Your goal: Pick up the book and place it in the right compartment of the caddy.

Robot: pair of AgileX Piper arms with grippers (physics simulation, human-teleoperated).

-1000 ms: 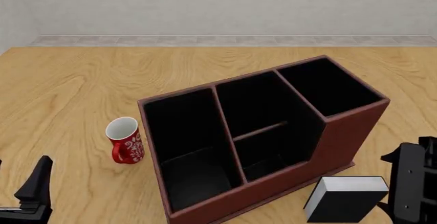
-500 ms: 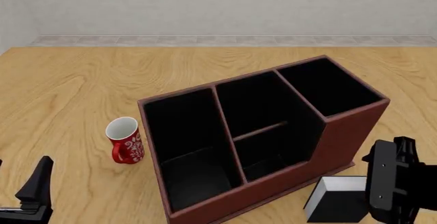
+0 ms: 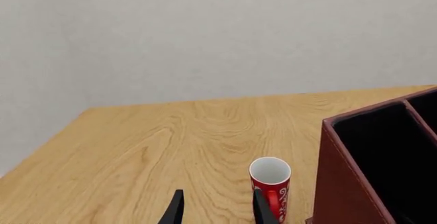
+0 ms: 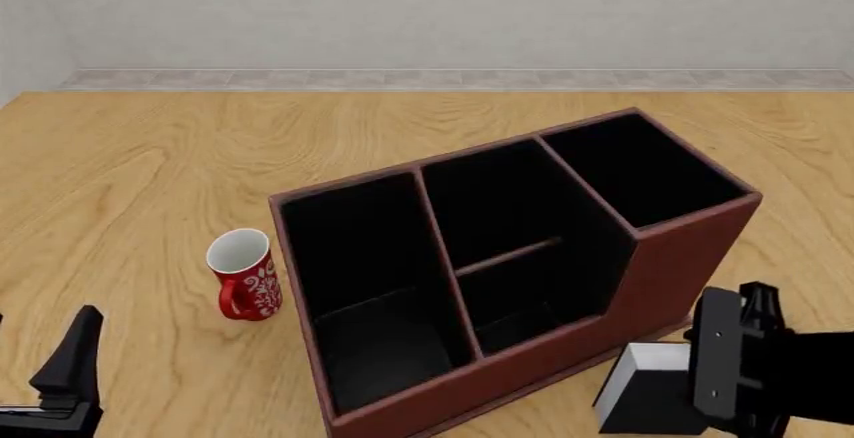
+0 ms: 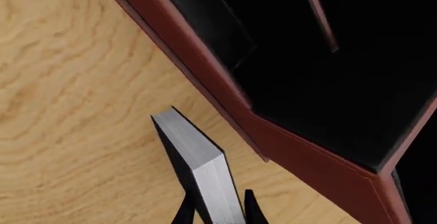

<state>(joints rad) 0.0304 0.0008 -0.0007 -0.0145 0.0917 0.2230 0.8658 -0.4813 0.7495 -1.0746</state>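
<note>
At lower right of the front view, the right gripper (image 5: 217, 209) has its fingers on both sides of the black book (image 4: 647, 393), not clearly clamped; the left gripper (image 3: 217, 208) is open and empty.

The right gripper (image 4: 727, 383) hangs low just in front of the caddy's (image 4: 667, 268) tall end, wrist angled downward, its fingers (image 5: 186, 211) parted and straddling the book (image 5: 198, 168). The left gripper (image 3: 215, 208) rests low, well left of the caddy, fingers parted around nothing.
</note>
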